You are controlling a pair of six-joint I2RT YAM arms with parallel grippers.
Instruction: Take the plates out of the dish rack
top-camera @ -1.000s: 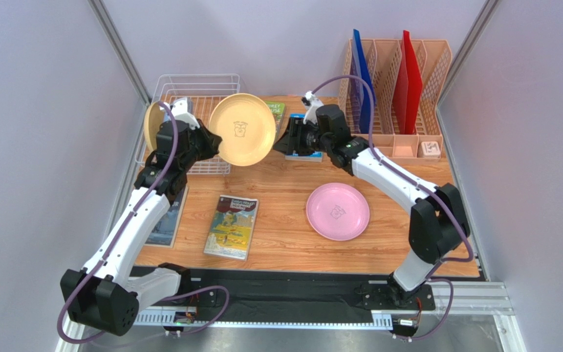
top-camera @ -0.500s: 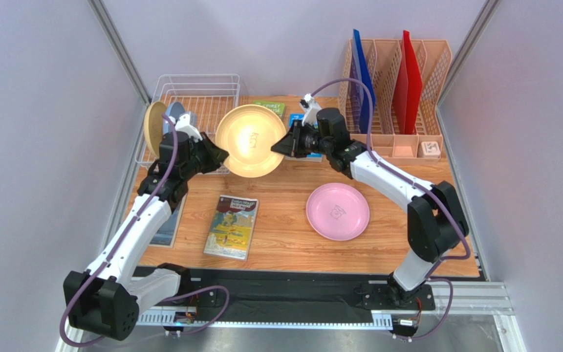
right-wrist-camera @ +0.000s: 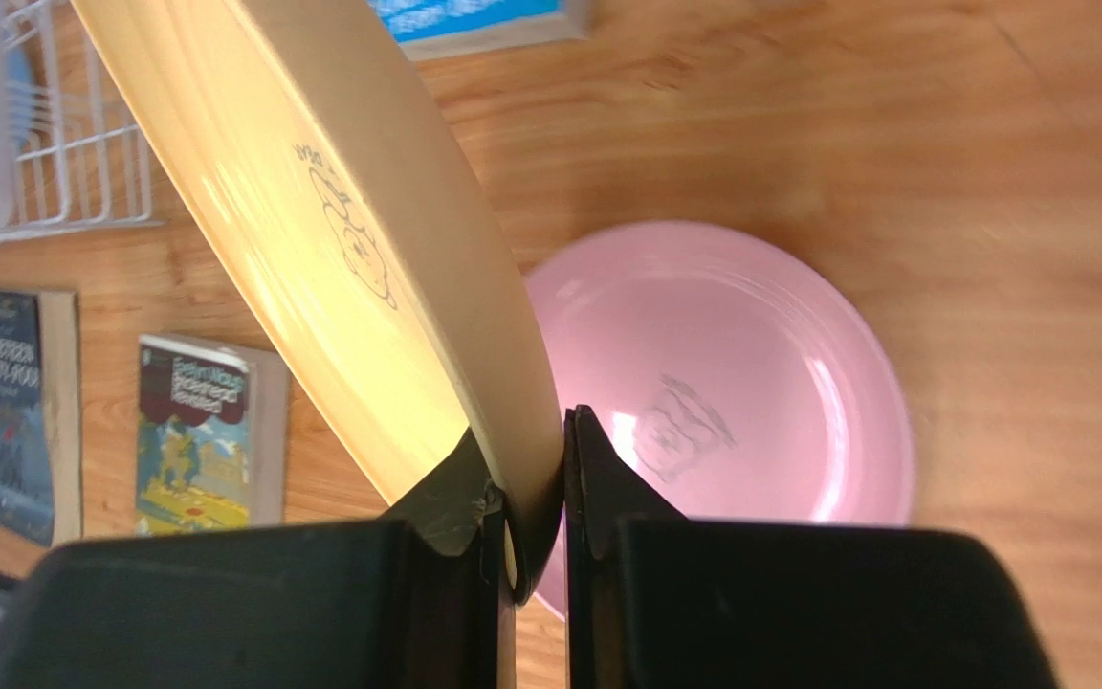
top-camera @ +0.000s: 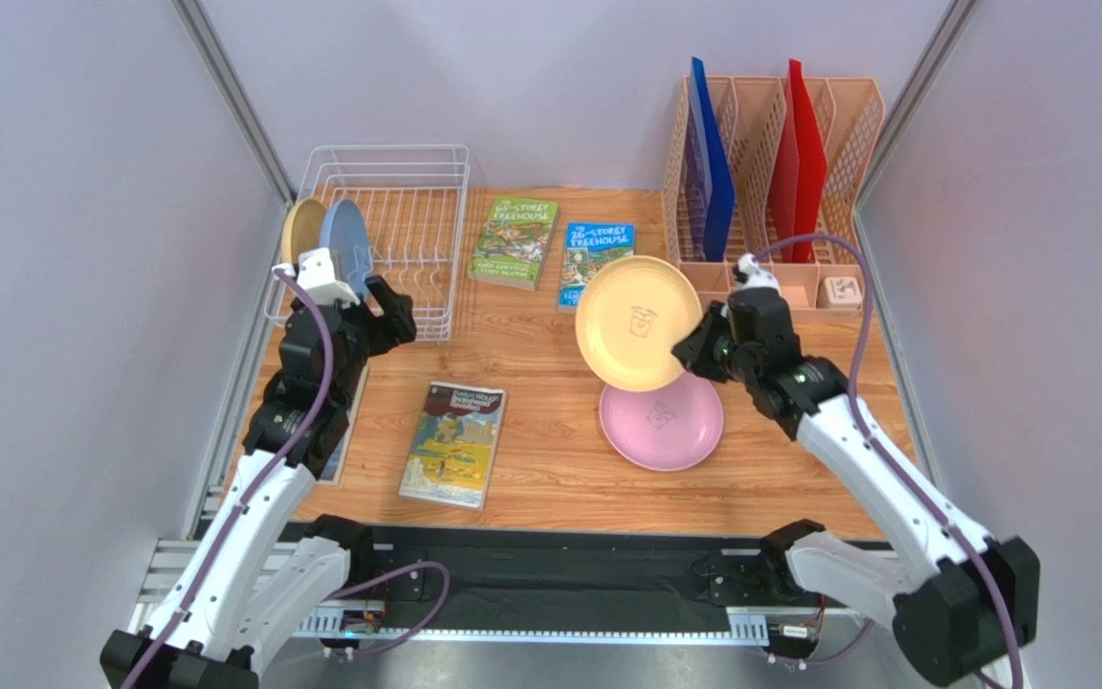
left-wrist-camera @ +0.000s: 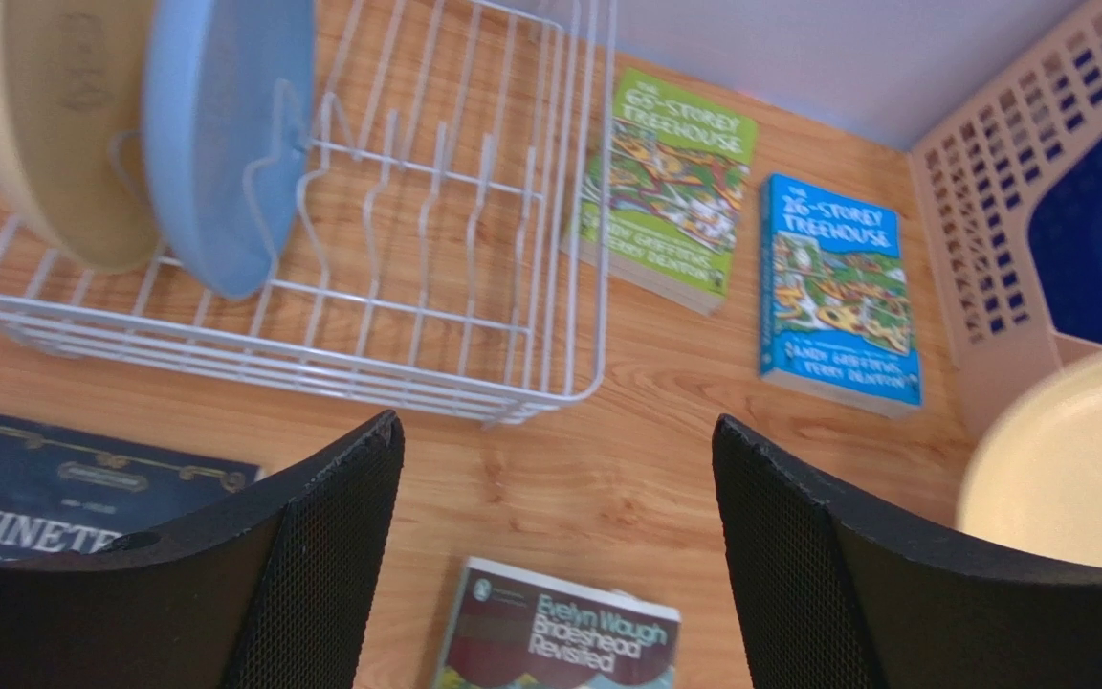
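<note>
Right gripper (right-wrist-camera: 531,481), clamped on the rim of the tilted round cream-tan plate (top-camera: 636,319), should level it over the glossy pink plate (top-camera: 665,431); left gripper (left-wrist-camera: 554,431) gapes empty.

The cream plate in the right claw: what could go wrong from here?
The right claw pinches the cream plate only at its rim, and the plate is tilted in the air, so it might slip or swing. It also hangs just over the pink plate; lowering it carelessly could knock the two together.
</note>
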